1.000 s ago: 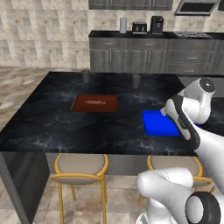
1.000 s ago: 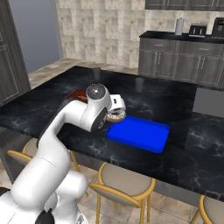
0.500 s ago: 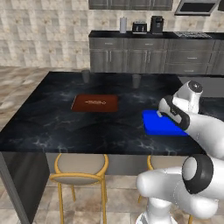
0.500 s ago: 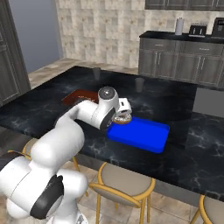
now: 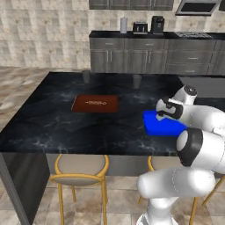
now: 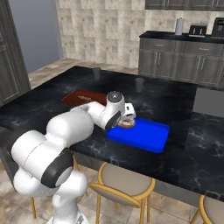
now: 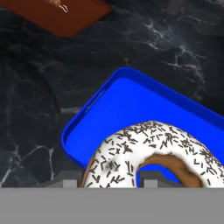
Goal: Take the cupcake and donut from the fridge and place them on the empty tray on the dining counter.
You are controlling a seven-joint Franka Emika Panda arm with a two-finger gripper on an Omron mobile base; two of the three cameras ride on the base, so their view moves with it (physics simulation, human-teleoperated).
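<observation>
Donut (image 7: 144,153) lower, flat over tray (image 7: 127,100)

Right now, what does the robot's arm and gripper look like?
The arm is glossy white with rounded, bulky segments and dark grey to black bands at its joints. A round grey cap tops the wrist. The gripper ends in two small dark grey squared fingertips. No cables show, but small markings do.

We see the donut (image 7: 144,151) cut off by the hand view's bottom edge, and the arm hides the tray's (image 5: 163,127) right part.
</observation>
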